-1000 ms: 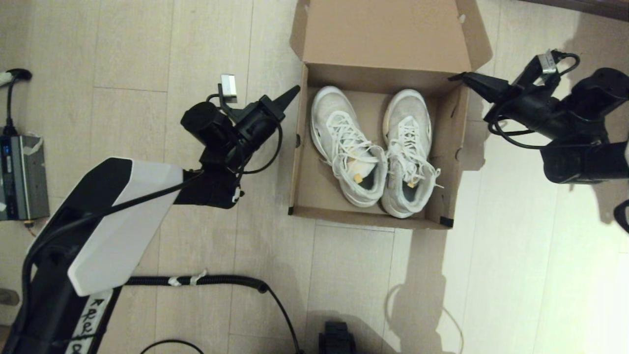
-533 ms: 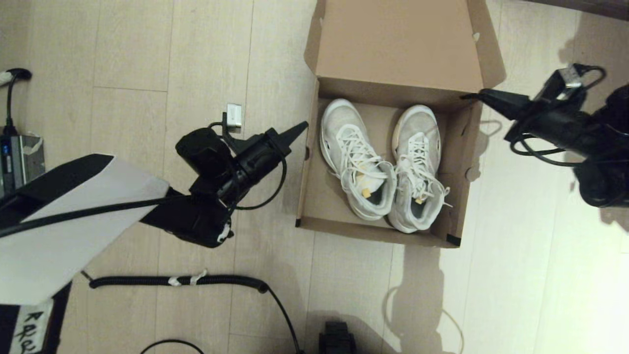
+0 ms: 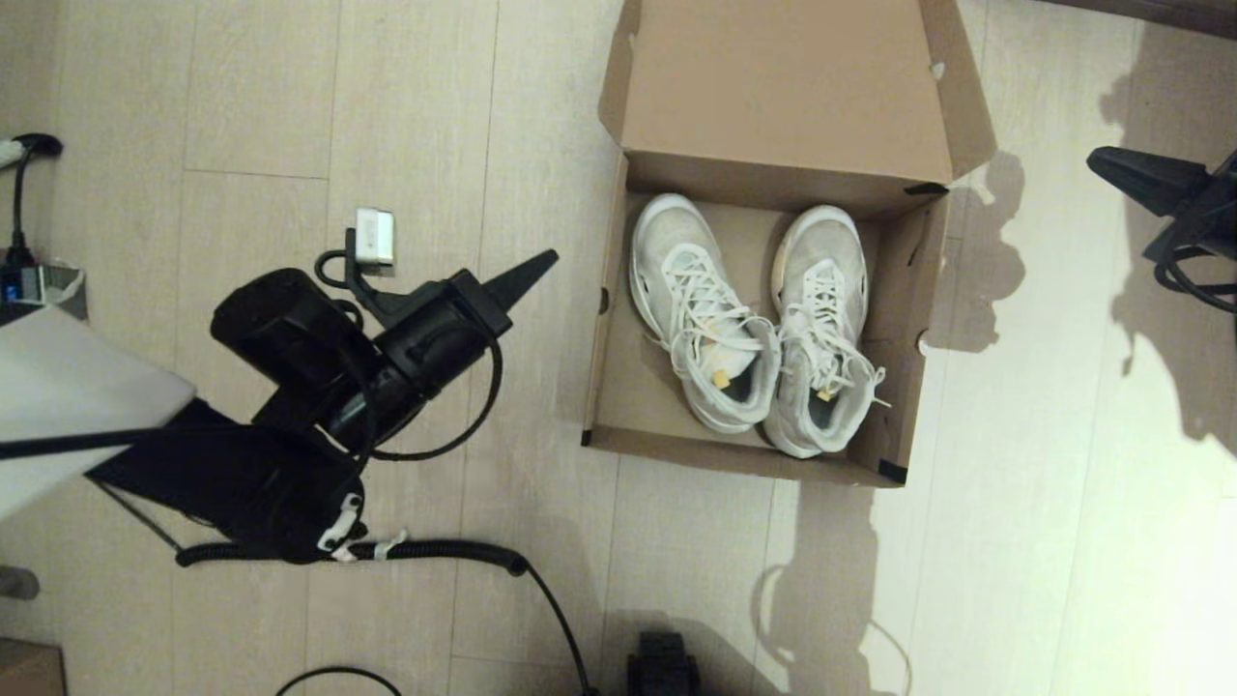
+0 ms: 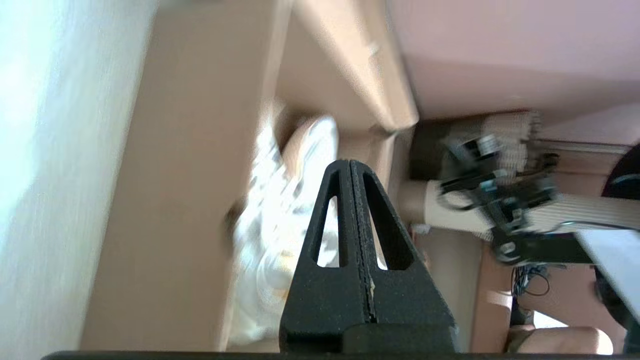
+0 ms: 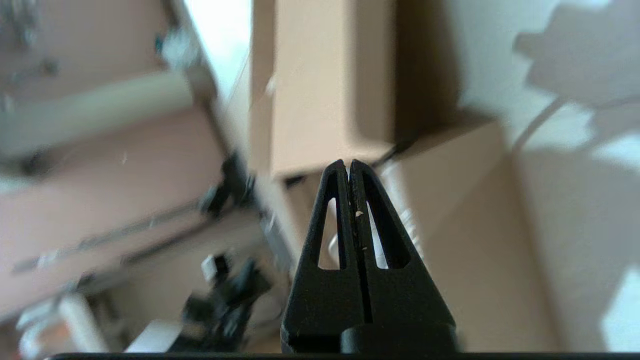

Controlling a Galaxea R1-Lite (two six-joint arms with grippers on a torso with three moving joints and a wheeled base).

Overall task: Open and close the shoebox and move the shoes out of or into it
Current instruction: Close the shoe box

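Note:
The brown cardboard shoebox [image 3: 607, 387] stands open on the floor, its lid [image 3: 788, 87] folded back on the far side. Two white shoes [image 3: 696, 300] [image 3: 821, 329] lie side by side inside, toes toward the lid. My left gripper [image 3: 549, 258] is shut and empty, a short way left of the box's left wall. My right gripper [image 3: 1097, 158] is shut and empty too, well to the right of the box's far right corner. The left wrist view shows the left gripper [image 4: 349, 164] before the blurred shoes [image 4: 280, 210]; the right wrist view has the right gripper [image 5: 348, 164] pointing at the shoebox [image 5: 465, 225].
A black coiled cable [image 3: 387, 553] lies on the wood floor in front of the left arm. A grey device [image 3: 39, 282] with cables sits at the far left edge. A small black object [image 3: 662, 667] lies at the near edge. Bare floor surrounds the box.
Both arms have drawn back from the box: the left gripper moved left and nearer, the right gripper moved right toward the view's edge. The box stands where it did half a second ago.

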